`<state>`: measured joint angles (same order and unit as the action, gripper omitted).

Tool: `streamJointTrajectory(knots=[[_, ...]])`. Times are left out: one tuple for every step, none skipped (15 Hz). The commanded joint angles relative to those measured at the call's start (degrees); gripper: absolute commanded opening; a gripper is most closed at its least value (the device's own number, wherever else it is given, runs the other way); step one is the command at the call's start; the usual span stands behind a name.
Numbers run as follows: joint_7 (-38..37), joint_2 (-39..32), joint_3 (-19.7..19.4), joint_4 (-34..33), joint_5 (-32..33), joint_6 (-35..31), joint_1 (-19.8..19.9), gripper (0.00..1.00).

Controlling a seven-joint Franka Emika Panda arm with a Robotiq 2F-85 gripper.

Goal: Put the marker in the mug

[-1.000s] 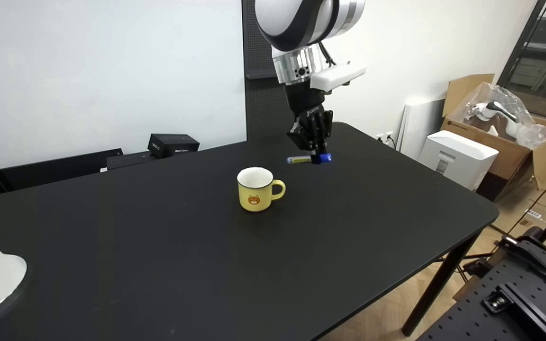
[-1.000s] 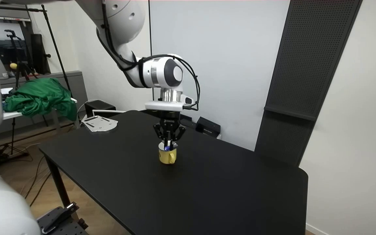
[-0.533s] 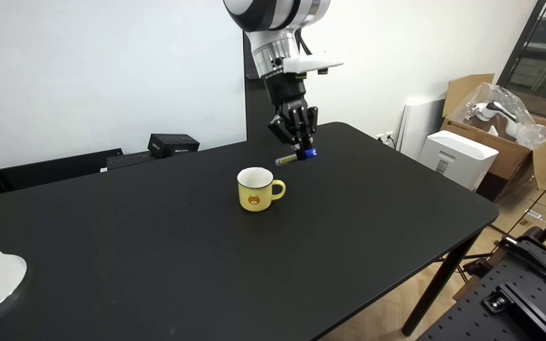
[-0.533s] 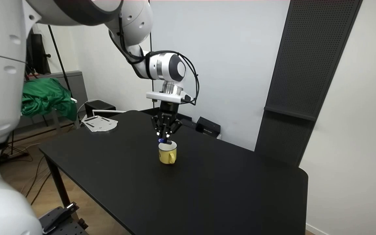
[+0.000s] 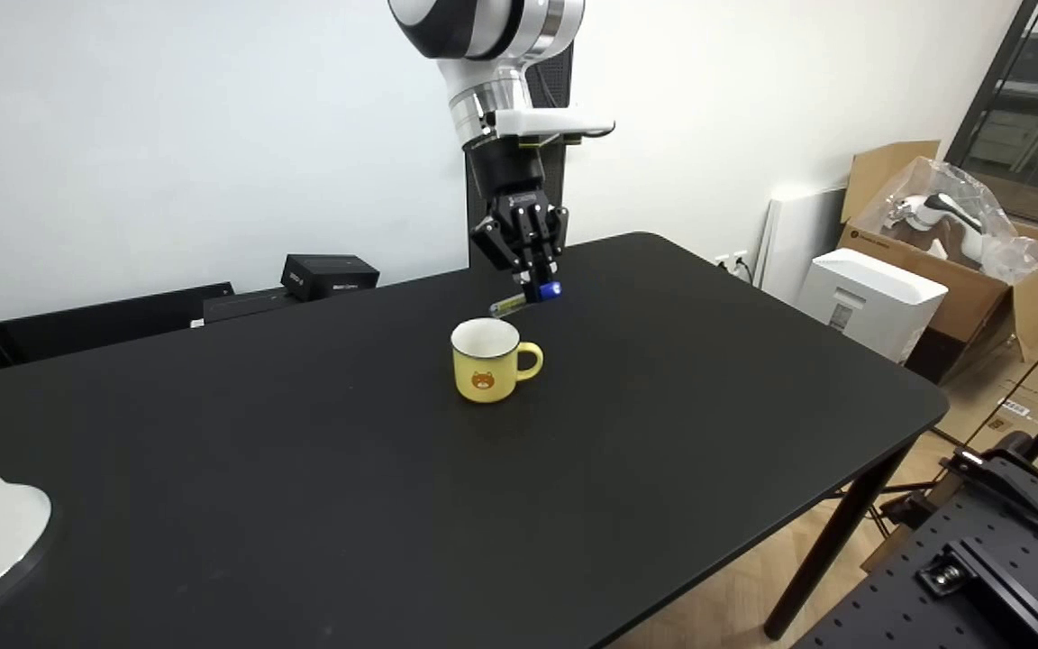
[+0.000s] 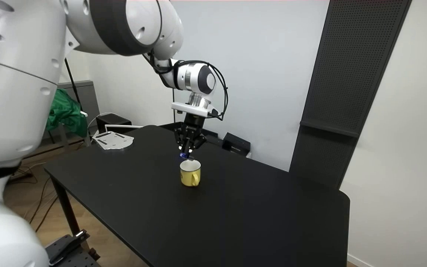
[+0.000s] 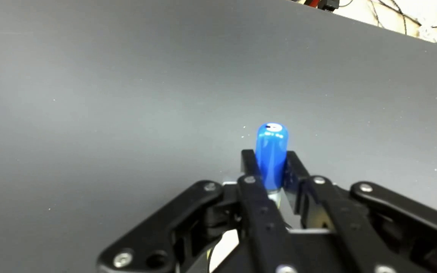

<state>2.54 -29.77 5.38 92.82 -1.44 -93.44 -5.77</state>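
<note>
Just above the rim of the mug (image 5: 483, 361), by both exterior views: marker (image 7: 272, 155), tilted, blue cap end higher, clear-and-yellow barrel end lower and nearer the mug's opening. Outside the mug; contact with the rim, cannot tell. Also higher than the mug, gripper (image 7: 271, 165) clamped on the marker, black fingertips (image 7: 249, 161) pressed to either side of the blue cap in the wrist view, slice of the mug visible beneath. Mug upright, yellow outside, white within, orange animal face on its side, one loop handle. Under it, dark tabletop (image 5: 213, 505). Up from the mug, past the gripper, white arm (image 6: 139, 18). Beyond the mug in an exterior view, black box (image 5: 332, 276) close to the pale wall (image 5: 213, 135). Well apart on the handle side of the mug, same view: white unit (image 5: 879, 293), just beside an open cardboard box (image 5: 969, 288). Far beyond the mug, in an exterior view, grey slotted plate (image 6: 113, 142) at the tabletop's edge and, farther still, green cloth (image 6: 65, 111), partly hidden behind the arm.
</note>
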Motion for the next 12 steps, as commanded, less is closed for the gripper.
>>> streamJointTrajectory(knots=[[-0.7,-5.2,0.0,-6.8,-1.3,2.8,-0.1,0.05],[-0.7,-6.1,-0.1,-7.7,-1.4,2.8,-0.2,0.05],[-0.8,-7.0,-0.1,-8.7,-1.6,2.9,-0.2,0.05],[-0.8,-7.8,-0.1,-9.5,-1.7,3.1,-0.2,0.05],[-0.9,-8.7,-0.1,-10.4,-1.7,3.4,-0.2,0.05],[-1.0,-9.4,-0.1,-11.1,-1.7,3.7,-0.3,0.12],[-1.3,-10.1,-0.1,-11.9,-1.9,3.9,-0.2,0.46],[-1.2,-10.6,-0.1,-12.5,-1.9,4.1,-0.2,0.47],[-1.3,-11.1,-0.1,-13.0,-2.0,4.1,-0.2,0.51],[-1.2,-11.6,-0.1,-13.6,-2.1,4.0,-0.2,0.59],[-1.2,-12.1,-0.1,-14.1,-2.2,4.0,-0.1,0.66],[-1.2,-12.4,-0.1,-14.6,-2.4,3.9,-0.1,0.73]])
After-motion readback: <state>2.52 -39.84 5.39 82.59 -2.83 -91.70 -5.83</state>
